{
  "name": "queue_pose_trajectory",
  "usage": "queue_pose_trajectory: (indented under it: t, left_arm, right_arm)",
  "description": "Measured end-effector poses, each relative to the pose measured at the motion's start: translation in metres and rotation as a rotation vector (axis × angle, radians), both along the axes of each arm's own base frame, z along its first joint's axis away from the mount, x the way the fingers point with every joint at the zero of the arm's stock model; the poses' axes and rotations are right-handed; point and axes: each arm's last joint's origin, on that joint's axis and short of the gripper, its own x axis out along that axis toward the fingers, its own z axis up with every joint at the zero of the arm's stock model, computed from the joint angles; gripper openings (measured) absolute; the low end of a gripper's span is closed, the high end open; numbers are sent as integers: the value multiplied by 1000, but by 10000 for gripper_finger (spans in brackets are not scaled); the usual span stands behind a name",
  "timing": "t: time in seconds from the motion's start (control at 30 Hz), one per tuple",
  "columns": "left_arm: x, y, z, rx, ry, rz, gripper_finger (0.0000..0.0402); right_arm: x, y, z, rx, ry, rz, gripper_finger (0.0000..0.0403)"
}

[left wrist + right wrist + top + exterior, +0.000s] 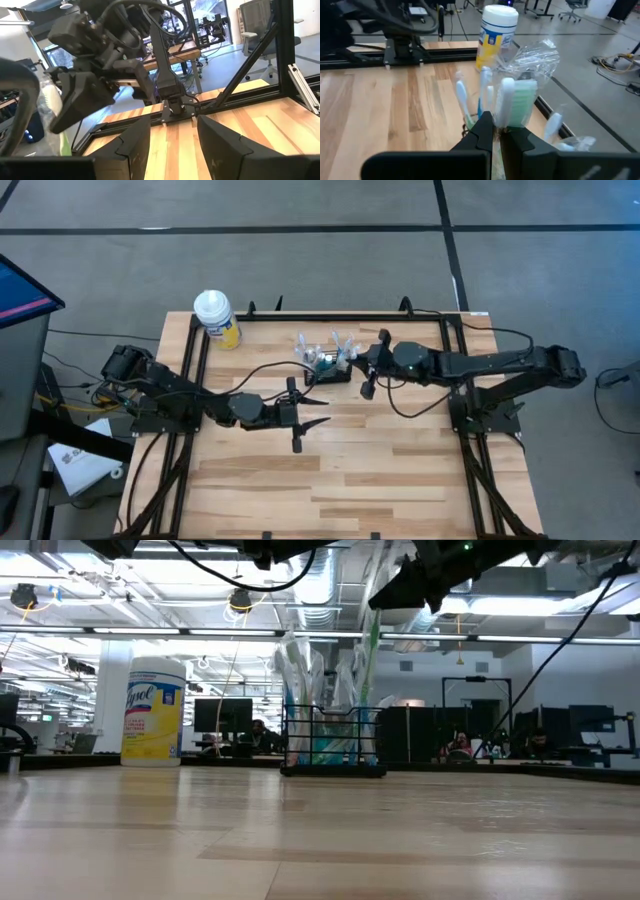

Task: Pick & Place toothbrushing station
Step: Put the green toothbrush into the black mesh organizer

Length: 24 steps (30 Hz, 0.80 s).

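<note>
One black wire-mesh toothbrushing station [331,367], filled with wrapped toothbrushes [506,102], stands upright on the wooden surface [380,460] near its far edge. Just beside it, the right claw [366,378] is closed, with a wrapped toothbrush between its fingers. Nearer the middle, the left claw [312,409] hangs open and empty. A white-capped yellow wipes canister [216,318] stands at the far left corner.

My view: grey carpet floor [300,205] crossed by dark seam lines; open office beyond, long ceiling strip lights [150,631], exposed silver ducts [335,580], dark desk monitors [222,716].
</note>
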Motion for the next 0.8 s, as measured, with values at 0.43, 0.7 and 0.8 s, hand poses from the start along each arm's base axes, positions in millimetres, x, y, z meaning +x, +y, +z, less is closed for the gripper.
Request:
queue_pose_trajectory:
  t: [0.43,0.7,0.8]
  left_arm:
    - [0,0,0,-6,3,0,159]
    - [0,0,-1,-5,6,0,159]
    - [0,0,-1,-5,6,0,159]
  right_arm:
    - [2,-13,-10,30,81,-30,5]
    - [5,-22,-18,58,116,-37,5]
    - [5,-24,-18,74,117,-17,4]
